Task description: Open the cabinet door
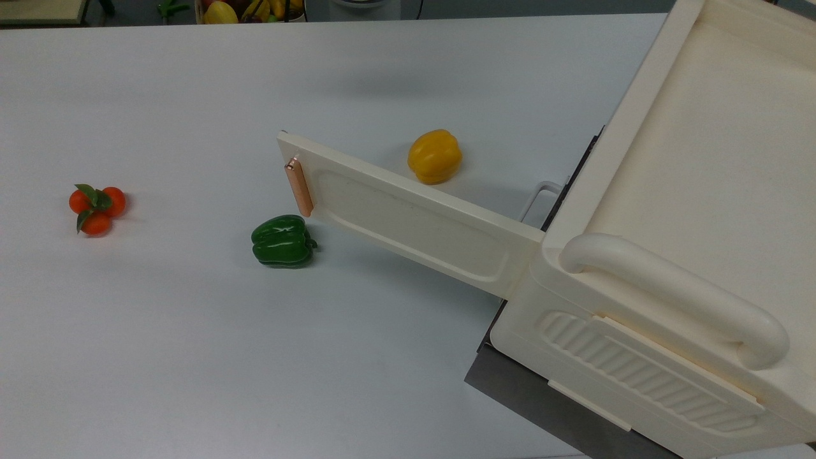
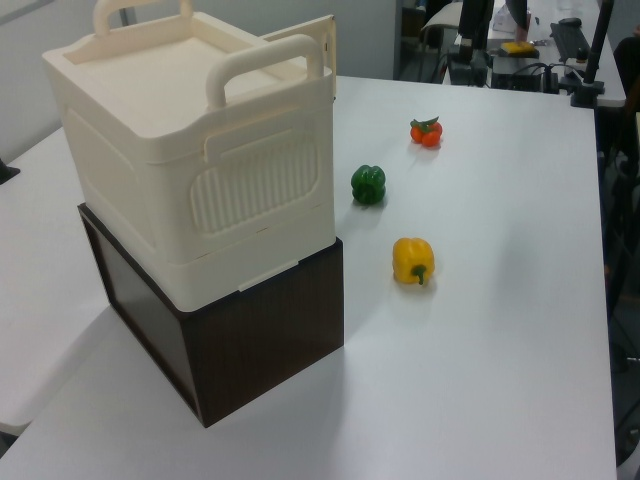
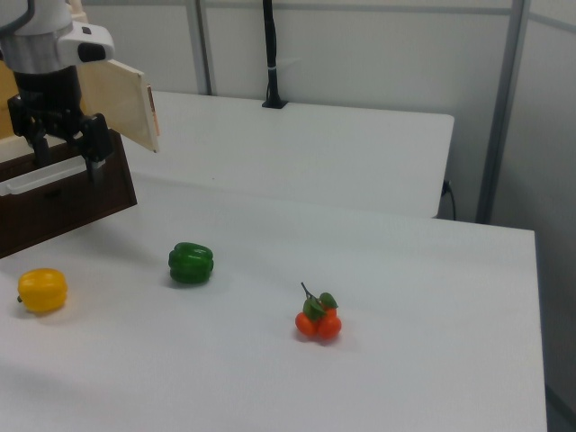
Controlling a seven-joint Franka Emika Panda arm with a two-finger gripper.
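Note:
The cabinet (image 1: pixel 676 210) is a big cream box on a dark base at the top view's right. Its cabinet door (image 1: pixel 414 223) stands swung out over the table toward the top view's left, with the copper handle (image 1: pixel 298 188) at its free end. In the left view the cabinet (image 2: pixel 190 150) fills the left and the cabinet door (image 2: pixel 318 28) sticks out behind it. In the right view my gripper (image 3: pixel 65 155) hangs open and empty at the upper left, beside the cabinet door (image 3: pixel 121 103), touching nothing.
A green pepper (image 1: pixel 282 241) lies just below the door's free end. A yellow pepper (image 1: pixel 435 156) sits behind the door. A tomato cluster (image 1: pixel 97 203) lies far to the top view's left. A thin white wire loop (image 1: pixel 539 194) juts from the cabinet front.

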